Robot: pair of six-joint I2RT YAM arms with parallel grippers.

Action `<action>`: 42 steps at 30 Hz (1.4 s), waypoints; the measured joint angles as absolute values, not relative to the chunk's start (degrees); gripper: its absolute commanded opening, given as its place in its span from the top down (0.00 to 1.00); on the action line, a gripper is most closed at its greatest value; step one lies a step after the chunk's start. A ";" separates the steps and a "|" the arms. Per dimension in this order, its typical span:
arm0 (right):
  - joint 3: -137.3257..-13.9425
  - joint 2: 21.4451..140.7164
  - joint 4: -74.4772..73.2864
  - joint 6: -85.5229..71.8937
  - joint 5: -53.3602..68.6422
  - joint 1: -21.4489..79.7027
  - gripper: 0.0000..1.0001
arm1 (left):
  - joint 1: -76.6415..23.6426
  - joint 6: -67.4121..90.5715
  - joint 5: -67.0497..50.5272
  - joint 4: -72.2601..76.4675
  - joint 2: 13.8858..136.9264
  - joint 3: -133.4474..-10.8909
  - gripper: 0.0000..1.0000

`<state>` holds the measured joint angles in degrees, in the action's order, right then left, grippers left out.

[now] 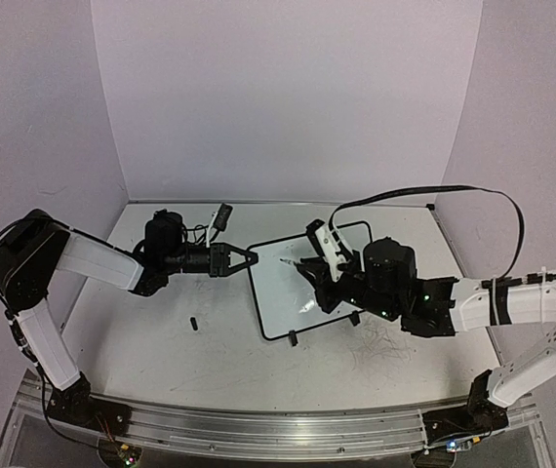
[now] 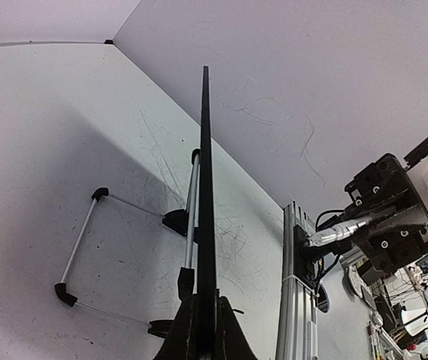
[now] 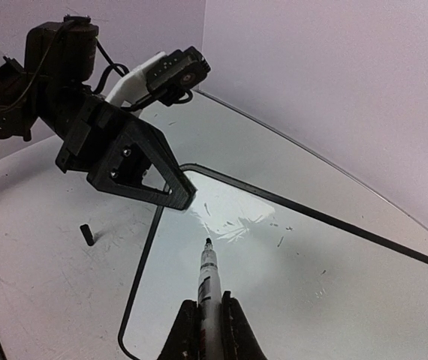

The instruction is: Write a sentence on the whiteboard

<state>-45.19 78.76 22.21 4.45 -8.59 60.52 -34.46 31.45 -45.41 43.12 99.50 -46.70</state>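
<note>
The whiteboard (image 1: pixel 278 297) lies tilted at the table's middle, white with a thin black frame. My left gripper (image 1: pixel 251 257) is shut on its left frame edge. In the left wrist view the board shows edge-on as a black line (image 2: pixel 205 187) running up from my shut gripper (image 2: pixel 205 334). My right gripper (image 3: pixel 210 319) is shut on a white marker (image 3: pixel 208 281), whose tip is close over the board (image 3: pixel 311 292) near its upper left corner. The marker also shows in the top view (image 1: pixel 292 263). No readable sentence shows, only a few short dark strokes (image 3: pixel 281 241).
A small black cap (image 1: pixel 193 323) lies on the table left of the board and shows in the right wrist view (image 3: pixel 87 234). The board's black feet and thin rods (image 2: pixel 79 247) show beneath it. Walls close the back and sides. An aluminium rail (image 1: pixel 278 429) runs along the near edge.
</note>
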 measured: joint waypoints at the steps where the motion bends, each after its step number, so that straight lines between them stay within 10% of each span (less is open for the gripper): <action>1: -45.19 79.12 23.09 4.46 -8.62 60.78 1.00 | -34.46 31.44 -45.45 42.89 99.62 -46.94 1.00; 42: -47.02 89.37 30.77 6.00 -17.16 65.67 1.00 | -34.30 31.27 -47.46 41.45 101.34 -49.43 1.00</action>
<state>-47.02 89.37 30.77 6.00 -17.16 65.67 -34.30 31.27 -47.46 41.45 101.34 -49.43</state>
